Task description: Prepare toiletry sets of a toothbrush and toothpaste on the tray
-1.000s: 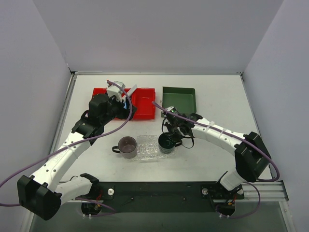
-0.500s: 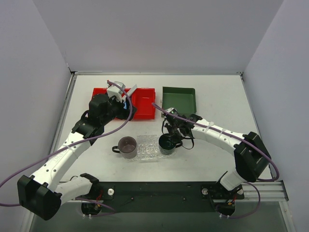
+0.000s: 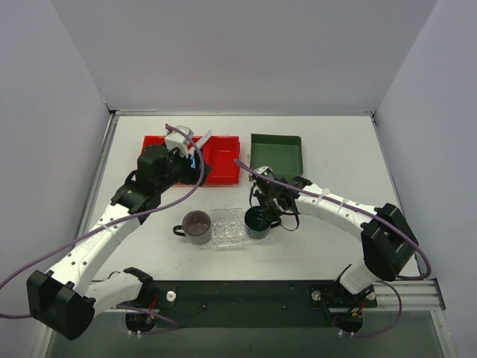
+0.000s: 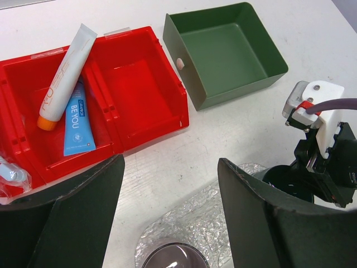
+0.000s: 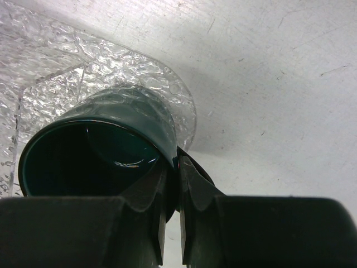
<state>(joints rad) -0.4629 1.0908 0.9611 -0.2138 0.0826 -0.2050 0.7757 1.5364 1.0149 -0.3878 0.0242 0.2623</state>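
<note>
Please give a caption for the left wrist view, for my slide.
Open left fingers face the red bin; two tubes share one compartment.

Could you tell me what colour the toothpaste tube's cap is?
Orange; the toothpaste shows best in the left wrist view.

Top view: bright, even light is falling from overhead onto the table. My arms are casting only soft, short shadows, and nothing is blowing out.

Left wrist view: the red bin is rendering sharp and saturated. My left fingers are sitting dark and soft-edged along the bottom edge.

Right wrist view: my right fingers are blurring into a black mass. The tray is throwing small glints off its bumps. The dark green cup is showing one pale reflection inside and casting a grey shadow rightward.
</note>
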